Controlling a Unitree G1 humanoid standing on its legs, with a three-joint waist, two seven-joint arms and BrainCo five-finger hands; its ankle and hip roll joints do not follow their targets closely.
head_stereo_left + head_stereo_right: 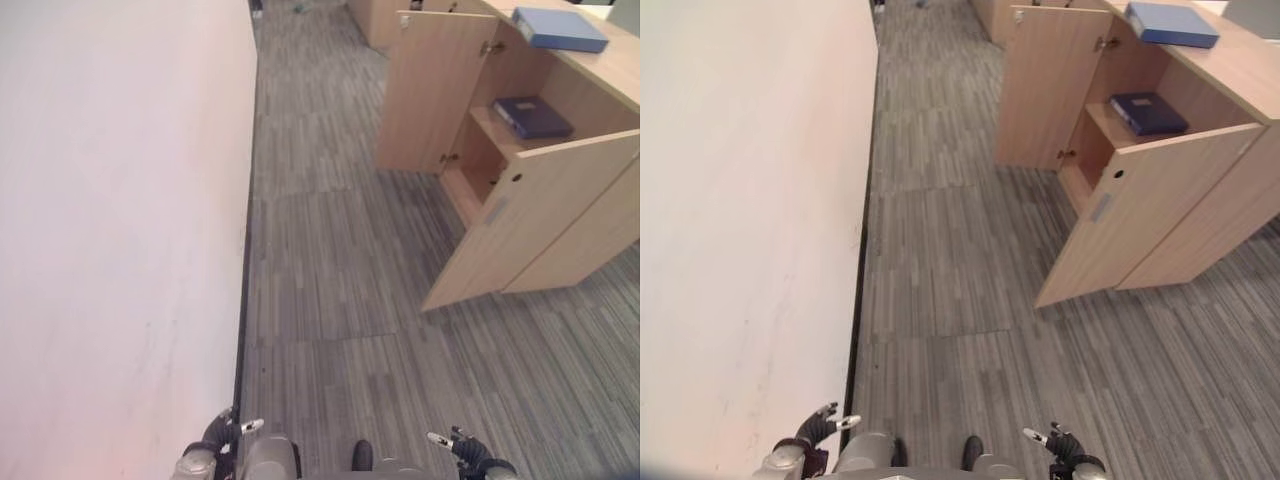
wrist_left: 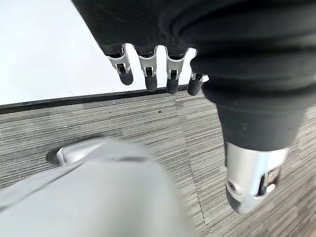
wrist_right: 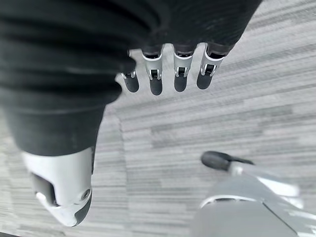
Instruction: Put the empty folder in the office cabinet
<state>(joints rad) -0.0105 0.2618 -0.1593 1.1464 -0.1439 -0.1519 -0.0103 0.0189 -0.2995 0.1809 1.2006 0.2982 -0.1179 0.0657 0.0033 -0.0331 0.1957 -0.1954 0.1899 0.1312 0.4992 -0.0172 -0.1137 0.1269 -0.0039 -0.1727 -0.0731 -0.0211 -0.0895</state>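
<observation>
A dark blue folder [image 1: 533,116] lies flat on the upper shelf inside the office cabinet [image 1: 560,240], well back from the shelf's front edge, between the two open doors. Judged from this, the placing looks done: the folder is in the cabinet and neither hand has hold of anything. What may be left is shutting the doors, if that counts at all. Whether this is the empty folder cannot be told from here; it looks slim and closed, with a darker spine along one side.

A second, lighter blue folder [image 1: 559,28] rests on the counter [image 1: 620,65] that tops the cabinet, above and behind the shelf. The far door [image 1: 435,90] stands swung wide, the near door [image 1: 530,225] angles out over the grey carpet [image 1: 330,260].

Well apart from the cabinet, low near the robot, the left hand [image 2: 148,74] hangs with fingers straight and relaxed, holding nothing; the right hand [image 3: 168,74] hangs likewise, loose and empty. A white wall [image 1: 110,200] runs opposite the cabinet.
</observation>
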